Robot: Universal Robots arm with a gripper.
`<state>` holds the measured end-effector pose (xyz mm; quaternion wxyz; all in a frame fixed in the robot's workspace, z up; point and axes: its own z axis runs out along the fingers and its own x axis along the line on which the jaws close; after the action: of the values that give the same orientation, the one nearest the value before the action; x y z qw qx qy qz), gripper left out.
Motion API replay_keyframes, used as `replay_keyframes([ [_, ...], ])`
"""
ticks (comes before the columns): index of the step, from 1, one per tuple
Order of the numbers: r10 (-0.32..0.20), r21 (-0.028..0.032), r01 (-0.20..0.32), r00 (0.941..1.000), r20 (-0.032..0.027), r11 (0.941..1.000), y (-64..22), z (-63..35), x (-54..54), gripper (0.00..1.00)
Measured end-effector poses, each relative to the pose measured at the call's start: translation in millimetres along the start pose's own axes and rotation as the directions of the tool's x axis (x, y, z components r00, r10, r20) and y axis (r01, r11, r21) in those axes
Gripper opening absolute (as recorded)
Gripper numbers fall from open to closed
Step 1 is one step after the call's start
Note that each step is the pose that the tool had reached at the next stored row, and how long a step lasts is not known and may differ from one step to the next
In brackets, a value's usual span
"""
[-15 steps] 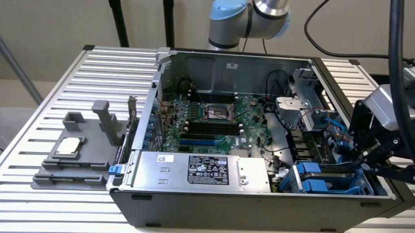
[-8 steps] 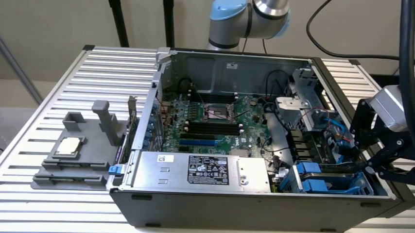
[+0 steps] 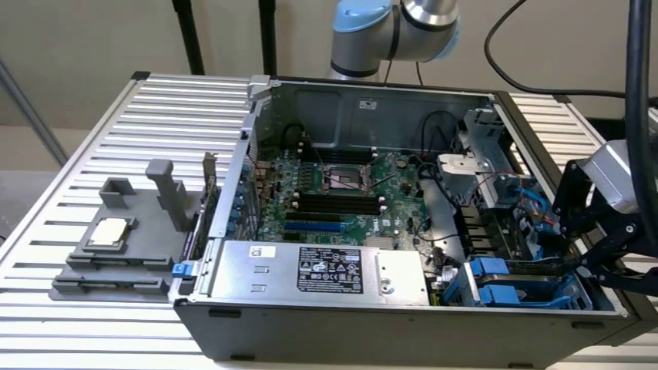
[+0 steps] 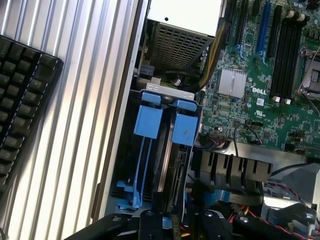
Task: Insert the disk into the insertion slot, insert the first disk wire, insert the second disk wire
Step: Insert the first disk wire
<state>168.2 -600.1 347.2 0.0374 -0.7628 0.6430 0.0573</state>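
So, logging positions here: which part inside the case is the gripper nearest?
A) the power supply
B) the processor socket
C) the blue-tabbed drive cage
C: the gripper hangs right by the blue-tabbed drive cage, with its tabs straight ahead in the wrist view.

A silver and pale-blue jointed robot arm (image 3: pixel 396 27) is seen at the top of the exterior view, where two rounded joint housings are set side by side and are cut off by the picture's edge. At the exterior view's right edge a silver-grey boxy wrist block (image 3: pixel 609 179) is held tilted, its upper end leaning towards the exterior view's right. Beneath it a black linkage-built gripper (image 3: pixel 586 250) is pointed downward and slightly towards the exterior view's left. In the wrist view the gripper's dark bars and pivot housings are seen foreshortened.
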Motion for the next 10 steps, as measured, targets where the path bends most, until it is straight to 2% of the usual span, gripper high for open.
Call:
replay_keyframes([
  [6, -0.004, 0.0000, 0.004, 1.0000, 0.0028, 1.0000, -0.2, 2.1, -0.8, 0.33],
  [8, -0.005, -0.0001, 0.005, 1.0000, 0.0036, 1.0000, -0.3, 2.2, -1.2, 0.31],
  [9, -0.006, -0.0001, 0.006, 1.0000, 0.0039, 1.0000, -0.3, 2.3, -1.2, 0.24],
  [10, -0.007, -0.0002, 0.007, 1.0000, 0.0039, 1.0000, -0.3, 2.3, -1.3, 0.24],
])
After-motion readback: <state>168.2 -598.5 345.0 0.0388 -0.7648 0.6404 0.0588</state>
